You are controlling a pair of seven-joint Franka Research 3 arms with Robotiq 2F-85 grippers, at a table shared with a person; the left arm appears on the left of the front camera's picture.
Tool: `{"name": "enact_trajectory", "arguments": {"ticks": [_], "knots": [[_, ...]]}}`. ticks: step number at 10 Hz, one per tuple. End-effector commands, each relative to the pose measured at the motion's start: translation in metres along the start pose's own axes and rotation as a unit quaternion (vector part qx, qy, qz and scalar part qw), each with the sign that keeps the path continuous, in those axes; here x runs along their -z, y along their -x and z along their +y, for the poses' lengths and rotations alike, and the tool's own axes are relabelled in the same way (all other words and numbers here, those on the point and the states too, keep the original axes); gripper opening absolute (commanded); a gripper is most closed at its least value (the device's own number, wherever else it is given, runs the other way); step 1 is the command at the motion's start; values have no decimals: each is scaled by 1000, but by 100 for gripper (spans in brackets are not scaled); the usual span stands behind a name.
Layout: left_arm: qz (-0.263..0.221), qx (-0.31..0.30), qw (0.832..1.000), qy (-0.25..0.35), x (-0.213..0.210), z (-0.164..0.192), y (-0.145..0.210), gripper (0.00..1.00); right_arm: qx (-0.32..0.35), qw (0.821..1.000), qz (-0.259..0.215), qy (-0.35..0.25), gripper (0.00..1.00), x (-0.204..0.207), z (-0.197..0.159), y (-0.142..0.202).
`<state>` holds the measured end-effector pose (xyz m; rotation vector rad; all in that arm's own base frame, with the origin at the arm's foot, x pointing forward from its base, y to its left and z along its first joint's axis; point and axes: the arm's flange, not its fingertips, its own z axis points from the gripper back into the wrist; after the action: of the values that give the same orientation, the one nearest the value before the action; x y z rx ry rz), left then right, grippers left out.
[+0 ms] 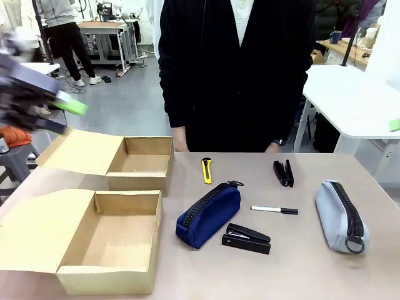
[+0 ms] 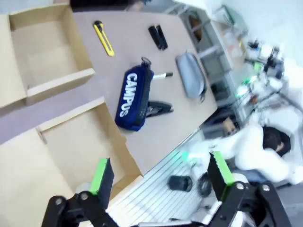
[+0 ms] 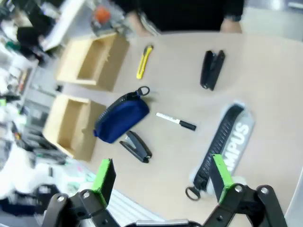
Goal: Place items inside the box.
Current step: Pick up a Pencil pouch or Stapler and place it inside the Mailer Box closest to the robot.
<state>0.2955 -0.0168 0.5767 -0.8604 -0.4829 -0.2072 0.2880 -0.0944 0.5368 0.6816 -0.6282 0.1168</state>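
Items lie loose on the table [image 1: 300, 275], none boxed. The navy pouch [image 1: 208, 214] is at centre, with a stapler [image 1: 246, 239] just beside its near end and the marker [image 1: 274, 210] to its right. The knife [image 1: 206, 170] and second stapler [image 1: 283, 173] lie towards the far edge, where a person [image 1: 237, 69] stands. The grey pouch [image 1: 340, 215] is near the right edge. The front view shows the pouches' zips; the wrist views show white "CAMPUS" print on both. The near box [image 1: 106, 280] and far box [image 1: 139, 182] sit open at left, flaps spread leftward. Bare tabletop runs along the near edge. The left gripper [image 2: 161, 174] and right gripper [image 3: 161, 177] hang above the table, jaws wide, holding nothing.
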Motion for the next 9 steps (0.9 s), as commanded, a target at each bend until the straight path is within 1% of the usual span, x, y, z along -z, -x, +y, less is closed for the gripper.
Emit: {"name": "enact_trajectory", "arguments": {"ticks": [1, 2, 3, 4, 5, 6, 7, 9], "knots": [[-109, -137, 983, 49, -41, 89, 47, 100, 108, 989, -74, -67, 100, -21, -88, 74], [-182, -206, 956, 105, -65, 132, 72, 100, 169, 972, -116, -117, 100, -42, -136, 88], [-233, -247, 932, 127, -69, 154, 90, 100, 203, 958, -145, -144, 100, -51, -162, 98], [-278, -286, 901, 169, -63, 169, 110, 100, 241, 942, -167, -165, 100, -52, -187, 110], [-307, -314, 877, 194, -52, 175, 122, 100, 274, 927, -187, -174, 100, -47, -201, 119], [-322, -365, 854, 186, -34, 176, 130, 100, 269, 923, -214, -171, 100, -42, -202, 123], [-261, -314, 901, 145, -150, 204, 64, 100, 274, 935, -174, -145, 100, -70, -201, 133], [-261, -314, 901, 145, -150, 204, 64, 100, 274, 935, -174, -145, 100, -70, -201, 133]]}}
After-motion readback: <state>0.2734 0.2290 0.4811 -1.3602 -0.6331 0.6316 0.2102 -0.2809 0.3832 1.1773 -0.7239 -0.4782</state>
